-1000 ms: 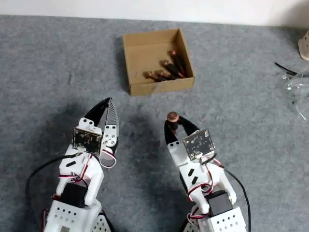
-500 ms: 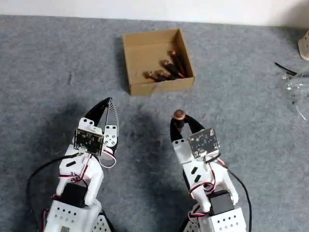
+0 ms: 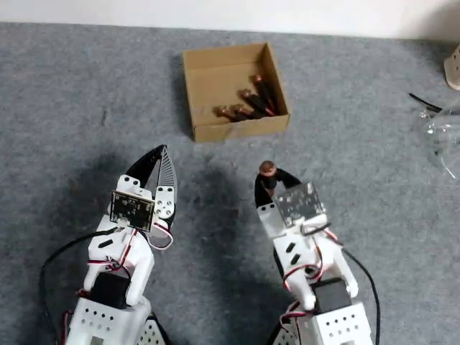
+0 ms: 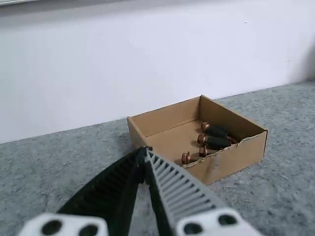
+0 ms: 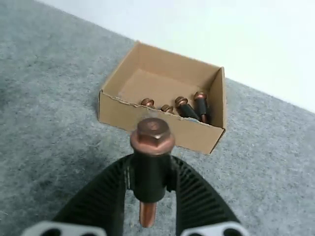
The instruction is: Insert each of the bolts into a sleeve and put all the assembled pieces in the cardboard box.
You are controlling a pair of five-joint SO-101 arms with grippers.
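My right end effector [image 3: 267, 184] [image 5: 150, 173] is pinching an assembled piece [image 3: 267, 172] [image 5: 149, 164] by its dark sleeve. The copper bolt head sticks out past the fingertips, and the shank's tip shows at the sleeve's other end. It hangs above the grey worktop [image 3: 359, 144], short of the cardboard box [image 3: 230, 130] [image 5: 147, 121] [image 4: 231, 157] and apart from it. I count four finished pieces [image 3: 248, 105] [image 5: 188, 109] [image 4: 214, 137] lying in the box, bunched in the corner nearest this arm. My left end effector [image 3: 159, 155] [image 4: 146, 156] is pressed together with nothing between its fingers, pointing towards the box from well back.
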